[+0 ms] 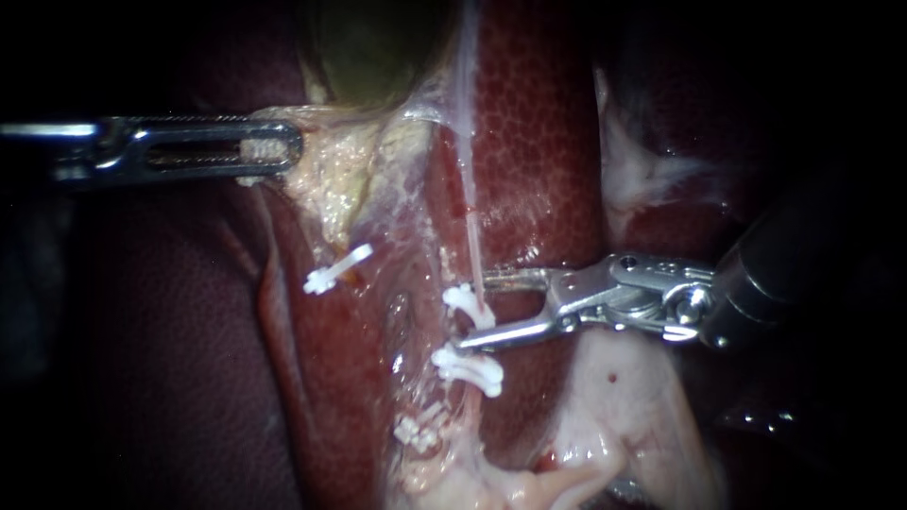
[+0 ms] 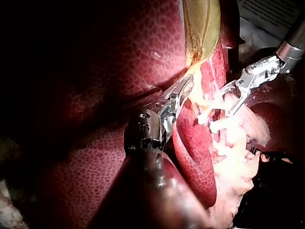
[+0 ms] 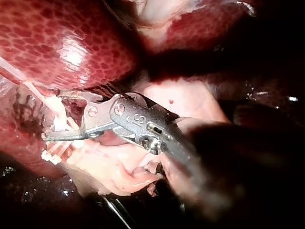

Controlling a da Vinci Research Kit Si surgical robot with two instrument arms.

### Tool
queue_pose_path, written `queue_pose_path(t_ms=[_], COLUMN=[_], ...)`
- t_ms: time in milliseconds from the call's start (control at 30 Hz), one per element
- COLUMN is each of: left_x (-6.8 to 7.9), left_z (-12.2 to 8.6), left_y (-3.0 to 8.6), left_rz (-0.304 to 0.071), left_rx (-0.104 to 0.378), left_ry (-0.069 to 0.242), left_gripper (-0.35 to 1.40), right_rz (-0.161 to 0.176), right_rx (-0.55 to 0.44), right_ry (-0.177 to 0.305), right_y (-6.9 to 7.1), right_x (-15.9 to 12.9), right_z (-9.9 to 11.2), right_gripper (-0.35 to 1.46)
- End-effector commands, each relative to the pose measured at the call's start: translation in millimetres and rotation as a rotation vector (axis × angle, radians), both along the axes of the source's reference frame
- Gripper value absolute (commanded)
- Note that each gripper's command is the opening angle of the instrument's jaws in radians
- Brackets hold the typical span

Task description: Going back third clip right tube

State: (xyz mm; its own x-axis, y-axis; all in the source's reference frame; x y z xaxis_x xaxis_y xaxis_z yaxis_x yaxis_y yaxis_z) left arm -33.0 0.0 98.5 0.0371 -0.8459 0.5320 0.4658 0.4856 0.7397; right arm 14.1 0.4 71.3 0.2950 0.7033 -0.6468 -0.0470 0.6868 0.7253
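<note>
A thin pale right tube (image 1: 472, 227) runs down over the liver (image 1: 539, 142). It carries a white clip (image 1: 470, 304), a second clip (image 1: 468, 370) below it and a third (image 1: 418, 431) lower still. My right instrument (image 1: 473, 311) comes in from the right, jaws open, one above and one below the uppermost clip. Another white clip (image 1: 336, 269) sits on the left tube. My left instrument (image 1: 276, 151) is shut on pale tissue under the greenish gallbladder (image 1: 368, 47). The right wrist view shows the open jaws (image 3: 57, 117) beside the clips (image 3: 50, 156).
Pale fatty tissue (image 1: 614, 406) lies under the right instrument's shaft. Dark red liver (image 1: 170, 331) fills the left side. In the left wrist view my left instrument (image 2: 183, 90) holds the yellowish fold while the right one (image 2: 224, 102) stands just past it.
</note>
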Motion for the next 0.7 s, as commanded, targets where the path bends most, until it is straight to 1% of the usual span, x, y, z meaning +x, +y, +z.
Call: queue_pose_path(t_ms=[33, 133, 233, 367, 533, 600, 700], left_x=[0.0, 0.0, 0.0, -0.1, -0.1, -0.1, 0.0], left_z=[0.0, 0.0, 0.0, 0.0, 0.0, 0.0, 0.0], left_y=[0.0, 0.0, 0.0, 0.0, 0.0, 0.0, 0.0], left_rz=[0.0, 0.0, 0.0, 0.0, 0.0, 0.0, 0.0], left_rx=[0.0, 0.0, 0.0, 0.0, 0.0, 0.0, 0.0], left_ry=[0.0, 0.0, 0.0, 0.0, 0.0, 0.0, 0.0], left_gripper=[-0.35, -0.35, -0.35, -0.35, -0.35, -0.35, -0.35], right_rz=[-0.002, -0.008, -0.012, -0.024, -0.039, -0.041, -0.042], right_rx=[-0.004, -0.011, -0.009, -0.008, -0.013, -0.013, -0.011], right_ry=[0.0, 0.004, 0.007, 0.016, 0.025, 0.027, 0.028], right_y=[0.1, 0.5, 0.5, 0.0, -1.3, -1.5, -1.1], right_x=[-0.3, -1.2, -1.5, -0.4, 1.6, 1.7, 1.1], right_z=[-0.1, -0.6, -0.9, -0.5, 0.4, 0.6, 0.4], right_gripper=[0.6, 0.6, 0.6, 0.6, 0.6, 0.6, 0.6])
